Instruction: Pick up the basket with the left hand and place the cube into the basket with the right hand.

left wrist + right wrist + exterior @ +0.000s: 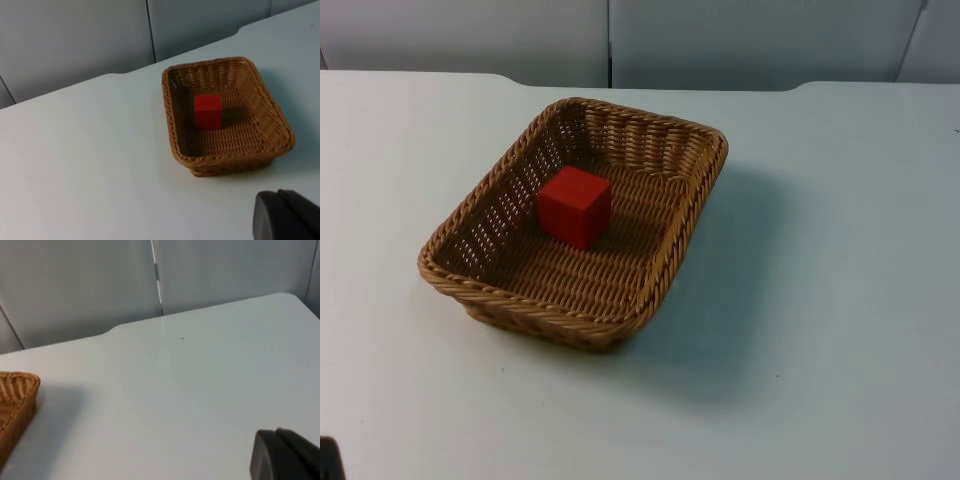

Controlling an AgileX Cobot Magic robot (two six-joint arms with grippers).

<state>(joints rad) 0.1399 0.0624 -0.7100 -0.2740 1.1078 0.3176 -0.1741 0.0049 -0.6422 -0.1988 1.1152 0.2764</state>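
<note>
A woven tan basket (520, 300) stands on the white table, slightly left of the middle. A red cube (575, 205) rests inside it on the basket's floor, nearer the far end. In the left wrist view the basket (230, 156) and the cube (207, 111) lie ahead of my left gripper (287, 215), which hangs back over bare table, apart from the basket. My right gripper (285, 455) is off to the basket's right over bare table, and one corner of the basket (15, 390) shows from there. Neither gripper touches anything.
The grey partition wall (620, 40) closes off the table's far edge just behind the basket. White table top (840, 280) stretches to the right of the basket and in front of it.
</note>
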